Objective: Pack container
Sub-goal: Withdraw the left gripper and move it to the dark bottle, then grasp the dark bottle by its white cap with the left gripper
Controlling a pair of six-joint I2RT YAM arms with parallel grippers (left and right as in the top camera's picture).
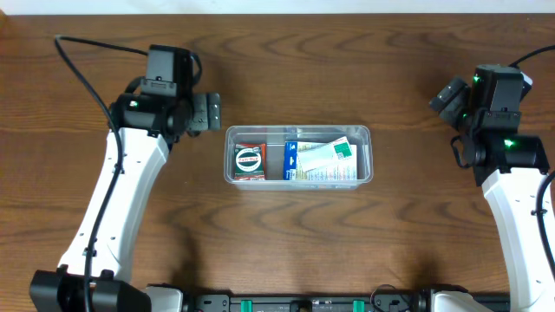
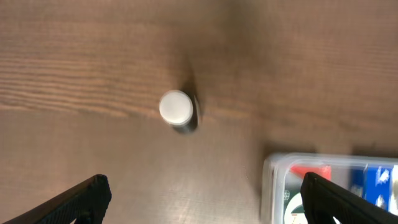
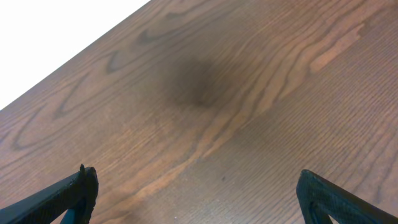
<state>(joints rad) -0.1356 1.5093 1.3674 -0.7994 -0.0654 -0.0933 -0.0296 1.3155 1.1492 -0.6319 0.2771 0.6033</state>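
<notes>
The container (image 1: 297,132) sits at the middle of the table (image 1: 347,251), a clear, shallow tub lying with its long side across the overhead view. A red and green box (image 1: 250,161) lies in its left part and blue and white packets (image 1: 323,161) fill the right.

The left gripper (image 1: 206,113) hovers at 10 o'clock from the tub, jaws spread wide with nothing between them. In its wrist view a small white-capped cylinder (image 2: 178,109) stands on the wood at 12 o'clock from the gap between the fingers, and the tub's corner (image 2: 272,177) shows at 4 o'clock. The right gripper (image 1: 451,95) hangs at 2 o'clock from the tub, well apart, also wide open and empty over bare wood.

The tub looks light, with thin walls that probably flex and a smooth surface that would slide on the table if pushed. The best hold is likely the rolled rim of a short end, 1 finger inside and 1 outside. The cylinder looks rigid and light, and it could tip over, so a grip across its body below the cap seems safest.
</notes>
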